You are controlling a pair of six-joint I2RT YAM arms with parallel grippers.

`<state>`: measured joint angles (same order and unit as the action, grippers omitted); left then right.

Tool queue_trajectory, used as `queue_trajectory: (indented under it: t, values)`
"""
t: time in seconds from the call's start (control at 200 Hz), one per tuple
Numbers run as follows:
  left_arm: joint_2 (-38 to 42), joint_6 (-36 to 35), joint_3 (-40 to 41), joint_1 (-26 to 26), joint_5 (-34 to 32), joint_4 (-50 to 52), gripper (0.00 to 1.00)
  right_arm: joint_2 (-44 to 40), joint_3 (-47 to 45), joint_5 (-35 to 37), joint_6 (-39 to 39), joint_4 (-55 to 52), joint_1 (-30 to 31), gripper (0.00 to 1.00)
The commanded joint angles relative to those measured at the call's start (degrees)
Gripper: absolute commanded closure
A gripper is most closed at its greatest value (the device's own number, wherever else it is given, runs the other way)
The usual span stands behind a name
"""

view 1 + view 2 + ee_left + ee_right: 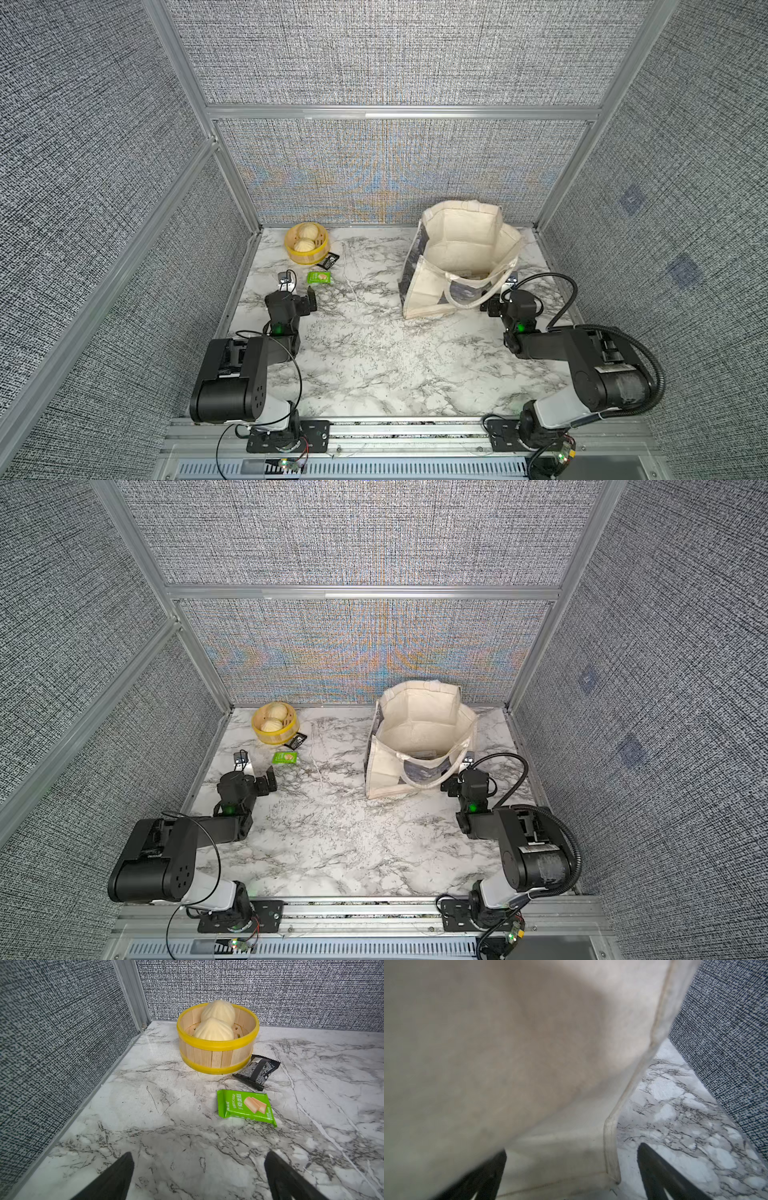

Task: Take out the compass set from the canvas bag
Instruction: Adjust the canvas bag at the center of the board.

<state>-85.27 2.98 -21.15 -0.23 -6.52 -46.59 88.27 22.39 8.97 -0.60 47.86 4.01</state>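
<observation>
In both top views the canvas bag (465, 245) stands on the far right of the marble table (374, 365). Its mouth gapes upward and its near wall is slumped. A greyish shape (468, 274) shows at the bottom of it, too small to make out. The right arm (598, 365) stretches toward it, wrist just beside the bag's near right corner. Over on the far left there's a yellow round basket (305, 259) with two pale buns (307, 230) inside. A black packet (328, 261) is tucked against its near side, with a green packet (319, 278) just in front of that. The left arm (232, 374) points that way, wrist near the green packet.

On to the left wrist view: the left gripper (198, 1154) is spread wide, with only bare marble between its fingers. Basket, buns and both packets lie ahead, well clear of the fingertips.

In the right wrist view the right gripper (572, 1149) is spread wide too. Blurred cream canvas fills most of the frame, and the bag's seamed corner edge (611, 1147) sits in the gap between the fingers, not pinched. One finger hangs over marble; the other is half covered by a canvas fold.
</observation>
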Motion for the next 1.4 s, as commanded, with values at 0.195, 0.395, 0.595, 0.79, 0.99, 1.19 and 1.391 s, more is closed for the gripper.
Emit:
queue_trajectory:
  t: [0.195, 0.395, 0.595, 0.79, 0.99, 1.19, 1.391]
  values:
    - [0.0, -0.5, -0.1, 0.1, -0.6, -1.6, 0.01, -0.2, -0.1, -0.3, -0.4, 1.7, 0.0, 0.01]
    - [0.0, -0.6, -0.2, 0.1, -0.6, -1.4, 0.01, -0.2, 0.0, -0.6, -0.2, 1.6, -0.1, 0.01]
    - [-0.1, -0.6, -0.3, 0.1, -0.6, -1.4, 0.01, -0.2, 0.1, -1.8, 0.0, 1.3, -0.7, 0.01]
    - [0.0, -0.6, -0.2, 0.1, -0.6, -1.4, 0.01, -0.2, 0.0, -1.8, 0.0, 1.4, -0.7, 0.01]
    - [0.5, -0.7, 0.1, 0.1, -1.2, -2.1, 0.01, -0.9, -0.8, -0.2, 0.4, 2.8, -0.5, 0.01]
    - [17.2, 2.8, -13.0, 0.0, -5.5, 30.8, 0.01, -26.9, 5.6, 2.1, 7.5, -28.5, 1.1, 0.02]
    - [16.8, 13.4, -36.0, -4.7, -2.9, 59.9, 0.02, -41.7, 18.4, -16.7, 22.3, -50.2, 1.9, 0.04]
